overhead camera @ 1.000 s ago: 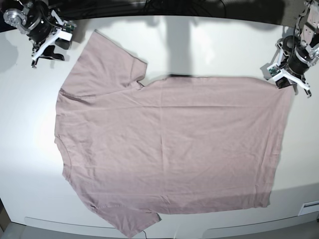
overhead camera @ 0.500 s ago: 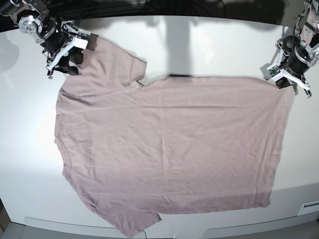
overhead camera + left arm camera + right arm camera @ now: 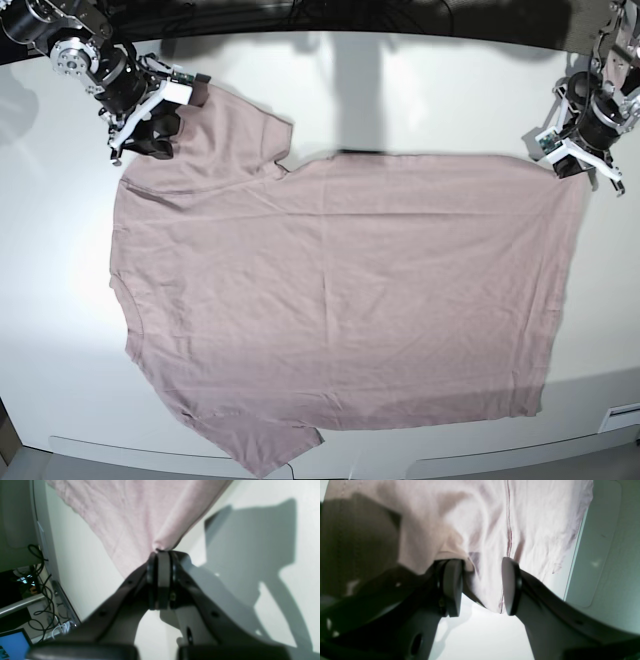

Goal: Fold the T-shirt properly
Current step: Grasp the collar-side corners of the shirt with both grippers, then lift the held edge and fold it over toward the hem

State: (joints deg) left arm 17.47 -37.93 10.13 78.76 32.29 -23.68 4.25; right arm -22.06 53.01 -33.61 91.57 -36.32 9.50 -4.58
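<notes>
I have the T-shirt (image 3: 340, 290) spread flat across the white table (image 3: 420, 90), filling most of the base view, with its hem running down the 3 o'clock side, one sleeve at about 11 o'clock and the other at about 7 o'clock near the table's front edge. My left gripper (image 3: 578, 160) sits at the 2 o'clock corner of the cloth, and in its wrist view the jaws are pressed together with the tip of the hem corner (image 3: 160, 545) pinched between them; the fabric fans away from that pinch, which I read as the corner being held so it can be carried over in a fold. My right gripper (image 3: 158, 112) is over the upper sleeve (image 3: 225, 130) at 11 o'clock. In its wrist view the jaws stand apart, one pad (image 3: 453, 587) against a bunched bit of cloth and the other just beside a seam (image 3: 509, 530), with the sleeve edge lying in the gap. It is not clamped yet, so I judge I am lining up the matching grip on this side. With one hold at the hem and one at the sleeve along the same long edge, I expect to be able to lift that edge evenly. The risk I see is pinching only one layer of the sleeve.
</notes>
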